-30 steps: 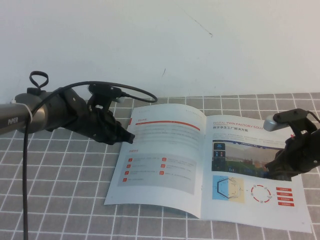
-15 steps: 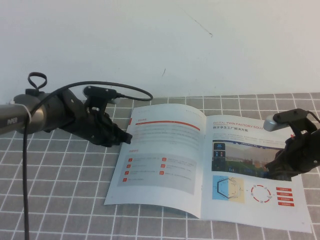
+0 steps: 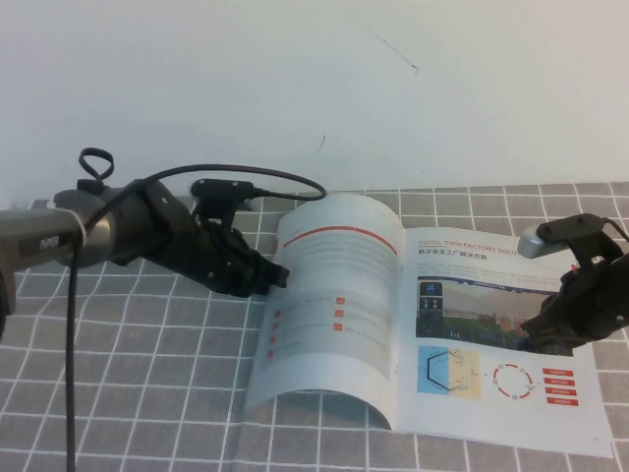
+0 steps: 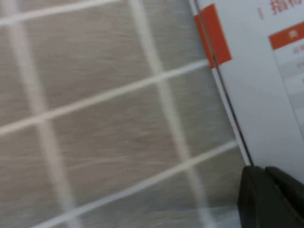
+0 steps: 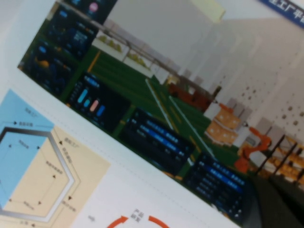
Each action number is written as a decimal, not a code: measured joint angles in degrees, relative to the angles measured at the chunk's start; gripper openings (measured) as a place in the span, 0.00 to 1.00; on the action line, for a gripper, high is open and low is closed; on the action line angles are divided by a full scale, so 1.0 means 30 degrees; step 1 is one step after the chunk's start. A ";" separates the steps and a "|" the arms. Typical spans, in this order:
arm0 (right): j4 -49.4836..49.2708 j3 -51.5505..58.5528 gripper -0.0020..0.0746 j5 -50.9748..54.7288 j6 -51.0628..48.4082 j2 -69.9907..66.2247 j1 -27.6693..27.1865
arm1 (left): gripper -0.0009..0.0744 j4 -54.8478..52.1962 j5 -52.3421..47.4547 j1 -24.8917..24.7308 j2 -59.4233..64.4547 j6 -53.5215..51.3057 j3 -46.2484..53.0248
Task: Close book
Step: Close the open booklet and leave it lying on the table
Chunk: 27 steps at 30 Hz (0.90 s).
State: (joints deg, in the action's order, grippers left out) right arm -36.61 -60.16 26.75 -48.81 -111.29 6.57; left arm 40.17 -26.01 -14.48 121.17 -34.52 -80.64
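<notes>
Left claw [image 3: 273, 278] sits low over the checked cloth [image 3: 147, 383], its tip against the outer edge of the left page [image 3: 329, 305]; whether it is clenched or released cannot be told. That page, just to this claw's right, is lifted off the cloth and bowed into an arch. The book [image 3: 462, 295] lies open between the two claws. Right claw [image 3: 546, 339] rests on the right page near its outer edge, and its state cannot be told either.
</notes>
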 joint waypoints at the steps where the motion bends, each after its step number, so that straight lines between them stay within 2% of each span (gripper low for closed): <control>1: 0.0000 0.0000 0.02 0.0000 0.0000 0.0000 0.0000 | 0.01 0.0476 -0.0159 -0.0165 0.0036 -0.0234 0.0000; 6: -0.0119 0.0000 0.02 0.0000 0.0000 -0.0011 0.0000 | 0.01 0.3699 -0.0895 -0.1004 0.0238 -0.1507 0.0000; 18: -0.0279 -0.0146 0.02 0.0139 0.0000 -0.0126 0.0000 | 0.01 1.3908 -0.4787 -0.2091 0.0175 -0.7448 -0.1647; 23: -0.0207 -0.0368 0.02 0.0270 0.0000 -0.0126 -0.0035 | 0.01 1.4884 -0.6281 -0.2286 0.0051 -0.8038 -0.2508; 27: 0.0506 -0.1581 0.02 0.1780 0.0226 0.0158 -0.0479 | 0.01 1.4968 -0.7058 -0.2286 0.0051 -0.8145 -0.2925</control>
State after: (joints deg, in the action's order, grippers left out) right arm -35.10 -64.90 32.09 -48.14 -110.81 5.13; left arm 85.07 -47.18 -21.34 121.32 -58.96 -89.41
